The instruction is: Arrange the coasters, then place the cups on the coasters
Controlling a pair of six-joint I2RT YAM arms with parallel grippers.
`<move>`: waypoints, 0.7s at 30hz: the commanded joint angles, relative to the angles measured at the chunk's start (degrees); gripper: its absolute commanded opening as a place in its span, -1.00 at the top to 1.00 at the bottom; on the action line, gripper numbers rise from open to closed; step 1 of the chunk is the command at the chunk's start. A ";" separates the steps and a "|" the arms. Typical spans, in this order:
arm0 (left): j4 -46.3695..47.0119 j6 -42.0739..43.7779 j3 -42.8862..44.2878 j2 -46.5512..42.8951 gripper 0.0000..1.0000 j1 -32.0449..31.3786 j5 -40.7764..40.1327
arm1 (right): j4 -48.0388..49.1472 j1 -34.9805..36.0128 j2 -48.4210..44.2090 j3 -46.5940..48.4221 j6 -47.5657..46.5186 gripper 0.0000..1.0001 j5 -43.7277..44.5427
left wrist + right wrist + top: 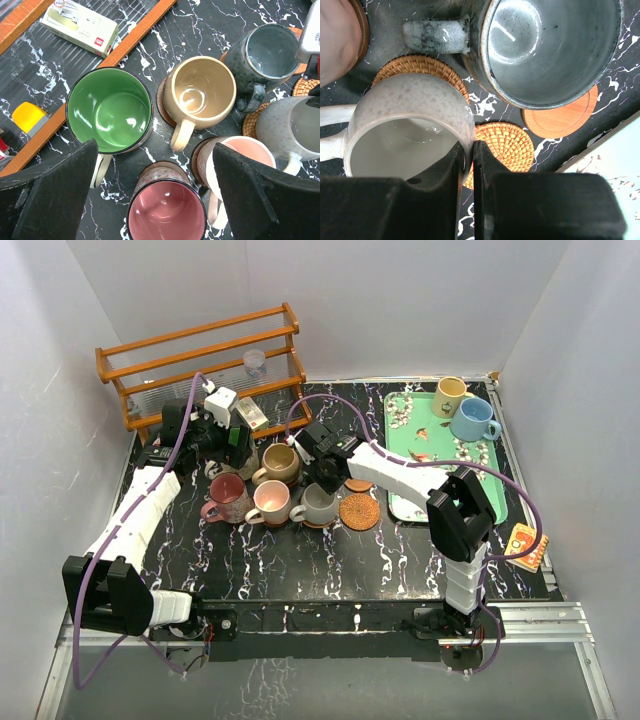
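Right gripper (469, 150) pinches light grey mug (410, 112) rim — hidden overhead.

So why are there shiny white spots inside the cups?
Left wrist view: light glare glints in the glazed green cup and tan cup; right wrist view: a bright streak in the grey-blue cup, while the right end effector's fingers, nearest the lens, look soft.

Overhead; wrist close-ups, common grey-blue mug (260, 52)
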 commanded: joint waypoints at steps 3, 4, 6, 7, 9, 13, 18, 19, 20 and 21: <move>0.23 0.45 0.53 -1.24 -0.95 0.36 0.64 | 2.80 0.58 -0.94 3.66 -0.02 0.80 0.11; 0.27 0.46 0.46 -1.23 -0.95 0.37 0.64 | 2.81 0.69 -0.95 3.67 -0.09 0.76 -0.03; 0.27 0.49 0.35 -1.28 -0.96 0.32 0.64 | 2.64 0.64 -0.95 3.67 -0.26 0.69 -0.25; 0.27 0.52 0.30 -1.29 -0.96 0.32 0.64 | 2.58 0.70 -0.95 3.75 -0.41 0.64 -0.51; 0.19 0.60 0.26 -1.36 -0.96 0.33 0.64 | 2.28 0.77 -0.86 3.84 -0.62 0.50 -0.76; 0.18 0.72 0.04 -1.48 -0.96 0.32 0.63 | 2.18 0.77 -1.39 4.22 -0.86 0.43 -0.48; 0.18 0.91 -0.06 -1.72 -0.96 0.32 0.46 | 2.17 0.76 -3.57 4.72 -1.74 0.36 0.20; 0.25 0.94 0.04 -1.73 -0.96 0.32 0.42 | 2.36 0.78 -4.25 4.68 -2.12 0.35 0.34; 0.25 1.04 0.08 -1.64 -0.96 0.33 0.38 | 2.87 0.73 -5.09 4.42 -2.89 0.33 0.37; 0.27 1.00 0.15 -1.64 -0.96 0.32 0.37 | 3.68 0.69 -5.99 3.93 -3.55 0.31 0.48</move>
